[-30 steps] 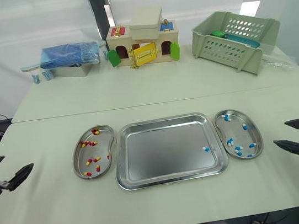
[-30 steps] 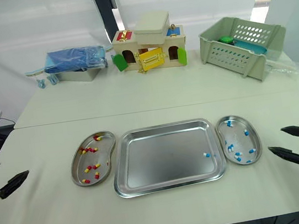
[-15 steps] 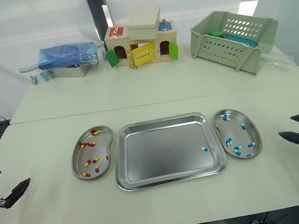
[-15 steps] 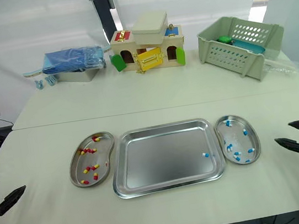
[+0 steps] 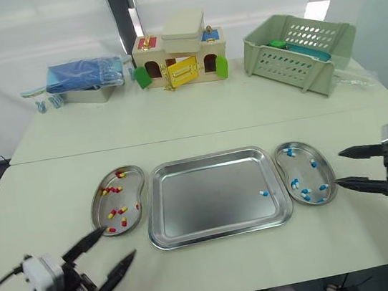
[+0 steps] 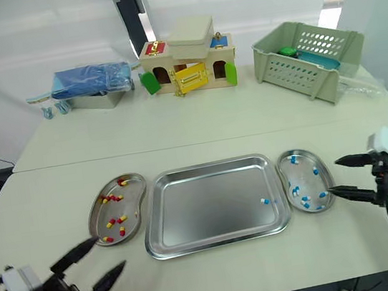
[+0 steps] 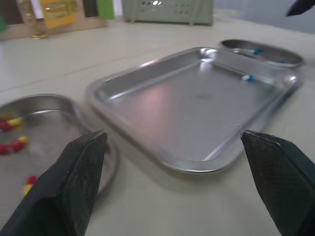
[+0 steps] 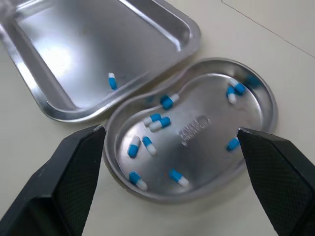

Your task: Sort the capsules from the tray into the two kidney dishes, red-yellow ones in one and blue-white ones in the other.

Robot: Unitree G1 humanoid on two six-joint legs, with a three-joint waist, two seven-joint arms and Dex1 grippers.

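Observation:
A steel tray (image 5: 190, 222) lies mid-table and holds one blue-white capsule (image 5: 264, 193) near its right side. To its left, a kidney dish (image 5: 110, 219) holds several red-yellow capsules (image 5: 113, 189). The kidney dish (image 5: 311, 205) to its right holds several blue-white capsules (image 5: 304, 191). My left gripper (image 5: 118, 244) is open, low at the table's front edge, just in front of the left dish. My right gripper (image 5: 339, 168) is open, with its tips just right of the right dish's rim. In the right wrist view, the right dish (image 8: 256, 147) lies between the fingers (image 8: 64, 187).
At the back of the table stand a metal box with a blue bag (image 5: 86, 75), a toy house (image 5: 176, 61) and a green crate (image 5: 299, 47). Bare tabletop lies in front of the tray and behind the dishes.
My left gripper has come in from the far left to the front of the left dish. My right gripper has moved left and up to the right dish's rim. The view shifted slightly.

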